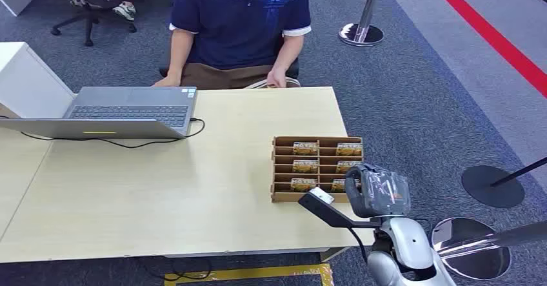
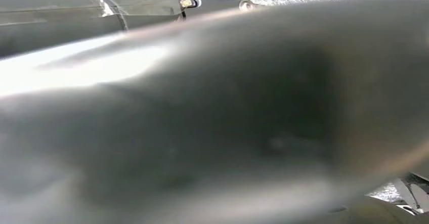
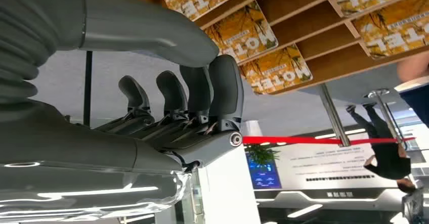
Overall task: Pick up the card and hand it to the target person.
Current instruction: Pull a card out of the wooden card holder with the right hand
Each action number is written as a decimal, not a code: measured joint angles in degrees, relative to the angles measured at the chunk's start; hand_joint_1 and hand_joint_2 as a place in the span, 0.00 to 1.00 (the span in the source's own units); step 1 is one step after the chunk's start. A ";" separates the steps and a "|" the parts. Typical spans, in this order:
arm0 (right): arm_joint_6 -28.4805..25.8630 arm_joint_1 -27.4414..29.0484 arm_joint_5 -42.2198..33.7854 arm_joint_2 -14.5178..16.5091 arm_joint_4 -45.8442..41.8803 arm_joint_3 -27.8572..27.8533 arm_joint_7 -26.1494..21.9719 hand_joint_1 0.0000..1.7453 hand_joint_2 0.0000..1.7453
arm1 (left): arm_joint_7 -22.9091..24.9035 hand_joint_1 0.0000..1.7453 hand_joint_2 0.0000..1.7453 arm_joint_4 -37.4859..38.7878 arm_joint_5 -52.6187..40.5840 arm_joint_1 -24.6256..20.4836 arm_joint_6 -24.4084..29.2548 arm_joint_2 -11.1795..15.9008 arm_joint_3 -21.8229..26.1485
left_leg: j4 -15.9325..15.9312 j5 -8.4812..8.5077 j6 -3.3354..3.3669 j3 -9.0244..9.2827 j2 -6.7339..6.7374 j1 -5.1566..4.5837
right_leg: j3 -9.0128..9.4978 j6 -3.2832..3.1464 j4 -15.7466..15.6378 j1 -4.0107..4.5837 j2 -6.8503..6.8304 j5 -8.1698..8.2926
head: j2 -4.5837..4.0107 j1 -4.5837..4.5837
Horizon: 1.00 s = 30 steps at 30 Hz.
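Several orange cards (image 1: 306, 148) stand in the slots of a brown cardboard box (image 1: 274, 170) on the near right part of the table. My right hand (image 1: 377, 192) hovers over the box's near right corner, just above the nearest cards. In the right wrist view the hand (image 3: 202, 102) holds nothing; its thick thumb (image 3: 152, 32) reaches over the dark fingers (image 3: 225, 87), a short way from an orange card (image 3: 275, 70) in the wooden slots (image 3: 324, 42). The person (image 1: 242, 21) in a blue shirt sits at the far edge, one hand (image 1: 277, 79) at the table's rim.
An open grey laptop (image 1: 129, 108) with a black cable sits at the far left of the pale wooden table (image 1: 161, 183). Stanchion bases (image 1: 493, 186) stand on the carpet to the right, another (image 1: 361, 34) behind the person. An office chair stands at the far left.
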 joint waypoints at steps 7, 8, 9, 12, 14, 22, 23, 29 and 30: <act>0.44 -0.73 -0.42 -0.03 2.00 -0.02 0.28 0.49 1.00 | 0.00 0.00 0.00 0.00 -0.11 0.00 -0.07 0.01 -0.01 | 0.00 0.00 0.00 0.00 0.00 0.00 | 0.00 0.00 0.00 0.00 0.00 0.00 | -0.01 0.00; 0.50 -0.86 -0.46 -0.03 2.32 -0.02 0.30 0.49 1.00 | 0.00 0.00 0.00 0.00 -0.12 0.00 -0.09 0.01 -0.01 | 0.00 0.00 0.00 0.00 0.00 0.00 | 0.00 0.00 0.00 0.00 0.00 0.00 | 0.00 0.00; 0.54 -0.98 -0.50 -0.04 2.59 -0.02 0.30 0.49 1.00 | 0.00 0.00 0.00 0.00 -0.14 0.00 -0.10 0.01 -0.01 | 0.00 0.00 0.00 0.00 0.00 0.00 | 0.00 0.00 0.00 0.00 0.00 0.00 | 0.00 0.00; 0.57 -1.25 -0.54 -0.05 3.10 -0.02 0.31 0.49 1.00 | 0.00 0.00 0.00 0.00 -0.14 0.00 -0.12 0.01 -0.01 | 0.00 0.00 0.00 0.00 0.00 0.00 | 0.00 0.00 0.00 0.00 0.00 0.00 | 0.00 -0.01; 0.57 -1.38 -0.55 -0.07 3.38 -0.02 0.31 0.49 1.00 | 0.01 0.00 0.00 0.00 -0.14 0.00 -0.12 0.01 -0.01 | 0.00 0.00 0.00 0.00 0.00 0.00 | 0.00 0.00 0.00 0.00 0.00 0.00 | 0.00 -0.01; 0.57 -1.76 -0.54 -0.08 4.58 -0.04 0.31 0.49 1.00 | 0.02 0.00 0.00 0.00 -0.14 0.00 -0.12 0.01 -0.02 | 0.00 0.00 0.00 0.00 0.00 0.00 | 0.00 0.00 0.00 0.00 0.00 0.00 | 0.01 -0.01; 0.57 -1.78 -0.55 -0.09 4.71 -0.04 0.31 0.49 1.00 | 0.02 0.00 0.00 0.00 -0.14 0.00 -0.12 0.01 -0.02 | 0.00 0.00 0.00 0.01 0.00 0.00 | 0.00 0.00 0.00 0.00 0.00 0.00 | 0.01 -0.01; 0.57 -1.88 -0.55 -0.09 5.28 -0.04 0.32 0.51 1.00 | 0.03 0.00 0.00 0.00 -0.14 0.00 -0.12 0.01 -0.01 | 0.00 0.00 0.00 0.01 0.00 0.00 | 0.00 0.00 0.00 0.00 0.00 0.00 | 0.00 -0.01; 0.57 -1.89 -0.57 -0.09 5.34 -0.04 0.32 0.53 1.00 | 0.08 0.00 0.00 0.00 -0.14 0.00 -0.12 0.01 -0.02 | 0.00 0.00 0.00 0.01 0.00 0.00 | 0.00 0.00 0.00 0.00 0.00 0.00 | 0.00 -0.01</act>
